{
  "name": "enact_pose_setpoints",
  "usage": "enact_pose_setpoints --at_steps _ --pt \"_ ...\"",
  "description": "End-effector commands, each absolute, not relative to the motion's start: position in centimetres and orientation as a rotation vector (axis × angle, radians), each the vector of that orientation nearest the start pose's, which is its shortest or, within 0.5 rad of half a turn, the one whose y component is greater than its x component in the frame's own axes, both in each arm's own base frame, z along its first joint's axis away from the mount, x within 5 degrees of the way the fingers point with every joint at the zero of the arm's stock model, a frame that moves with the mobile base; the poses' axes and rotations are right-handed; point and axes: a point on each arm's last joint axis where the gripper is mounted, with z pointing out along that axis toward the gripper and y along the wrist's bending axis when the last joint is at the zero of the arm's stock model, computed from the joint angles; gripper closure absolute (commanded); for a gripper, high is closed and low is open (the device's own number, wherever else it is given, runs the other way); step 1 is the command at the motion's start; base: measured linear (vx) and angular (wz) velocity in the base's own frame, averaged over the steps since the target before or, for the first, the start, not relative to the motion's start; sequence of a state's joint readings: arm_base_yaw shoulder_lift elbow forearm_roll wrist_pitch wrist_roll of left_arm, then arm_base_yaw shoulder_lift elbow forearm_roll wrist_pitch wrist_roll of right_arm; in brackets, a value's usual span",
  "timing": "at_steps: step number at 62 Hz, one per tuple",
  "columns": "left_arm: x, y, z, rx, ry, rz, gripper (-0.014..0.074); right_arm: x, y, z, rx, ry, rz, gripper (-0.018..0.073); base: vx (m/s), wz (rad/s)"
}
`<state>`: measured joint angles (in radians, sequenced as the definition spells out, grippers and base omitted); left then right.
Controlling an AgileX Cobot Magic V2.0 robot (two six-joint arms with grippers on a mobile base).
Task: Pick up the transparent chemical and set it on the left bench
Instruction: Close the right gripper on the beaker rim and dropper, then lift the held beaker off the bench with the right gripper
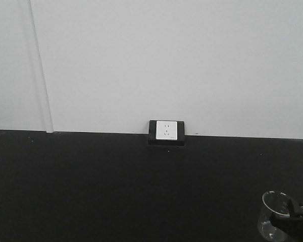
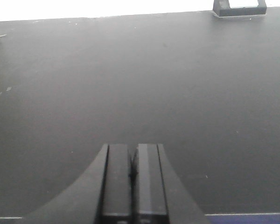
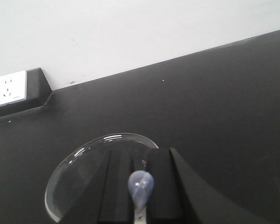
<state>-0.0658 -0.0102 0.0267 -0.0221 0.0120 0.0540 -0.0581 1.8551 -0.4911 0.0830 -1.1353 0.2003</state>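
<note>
Black benchtop (image 1: 116, 186) below a white wall (image 1: 166, 60) is shown. The clear glass beaker (image 1: 270, 222) is just by the right claw's (image 3: 141, 196) fingers, not gripped. The left claw (image 2: 132, 175) is clenched, empty. The glass is judged light, slippery and brittle; a gentle wall grip suits.

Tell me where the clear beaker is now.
The clear beaker is at the front view's bottom-right corner, beside the right gripper, right of the wall socket.

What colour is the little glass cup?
The beaker is colourless and see-through; the exterior front-facing view shows it best.
</note>
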Motion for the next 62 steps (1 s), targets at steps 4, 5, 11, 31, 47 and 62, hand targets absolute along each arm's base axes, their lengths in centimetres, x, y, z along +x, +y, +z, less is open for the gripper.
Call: enact_pose_setpoints --at_steps 4,5,11,31,47,62 --pt "5.5 -0.4 20.6 0.064 1.429 -0.035 0.0600 30.2 -2.5 16.6 0.270 1.479 0.072 0.0456 0.00 0.00" --pt "5.5 -0.4 20.6 0.064 1.429 -0.035 0.0600 30.2 -2.5 16.6 0.270 1.479 0.072 0.0463 0.00 0.00" --pt "5.5 -0.4 20.6 0.064 1.429 -0.035 0.0600 30.2 -2.5 16.6 0.266 1.480 0.068 0.0508 0.00 0.00" --pt "5.5 -0.4 20.6 0.064 1.429 -0.035 0.0600 30.2 -2.5 17.1 0.205 1.464 0.012 0.0567 0.00 0.00" --pt "5.5 -0.4 20.6 0.064 1.429 -0.035 0.0600 29.4 -2.0 20.9 0.101 1.358 -0.008 0.0564 0.00 0.00" --pt "5.5 -0.4 20.6 0.064 1.429 -0.035 0.0600 27.5 -1.6 25.4 0.053 1.324 -0.010 0.0564 0.00 0.00"
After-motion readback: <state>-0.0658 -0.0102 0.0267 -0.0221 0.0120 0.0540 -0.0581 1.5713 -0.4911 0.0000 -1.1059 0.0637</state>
